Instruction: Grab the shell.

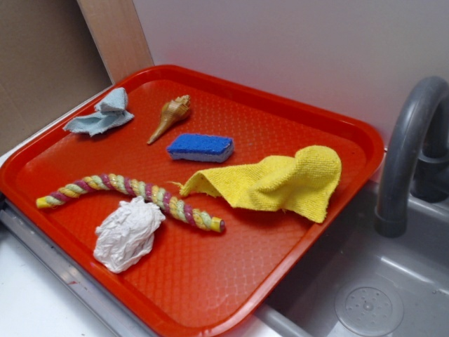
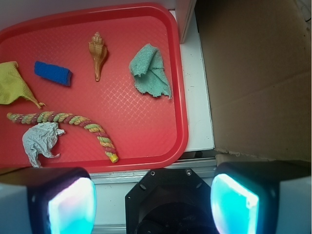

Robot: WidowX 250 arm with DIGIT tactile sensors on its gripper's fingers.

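The claw (image 2: pixel 153 202) is seen only in the wrist view, where its two fingers (image 2: pixel 68 204) stand wide apart at the bottom edge with nothing between them. It hangs outside the tray (image 2: pixel 181 117), over the white ledge (image 2: pixel 197 97) beside it, well apart from everything on the tray.

The shell (image 2: pixel 97 53) lies flat on the far part of the tray, between the sponge (image 2: pixel 52 73) and the green cloth (image 2: pixel 151 70), touching neither. Its bulbous end points away from the claw and its long tip points toward it.

For a sound grasp, the claw would best be carried over the shell and the fingers set across the thick ridged end, since the thin tip would likely slip out. The free space on both sides should allow a straight descent without the sponge or cloth being caught.

The faucet (image 1: pixel 407 154) and sink (image 1: pixel 365 295) appear only in the exterior view, as does most of the yellow cloth (image 1: pixel 280 179). The rope (image 1: pixel 133 193) and paper wad (image 1: pixel 130 233) appear in both. The claw is shown by the wrist view alone.
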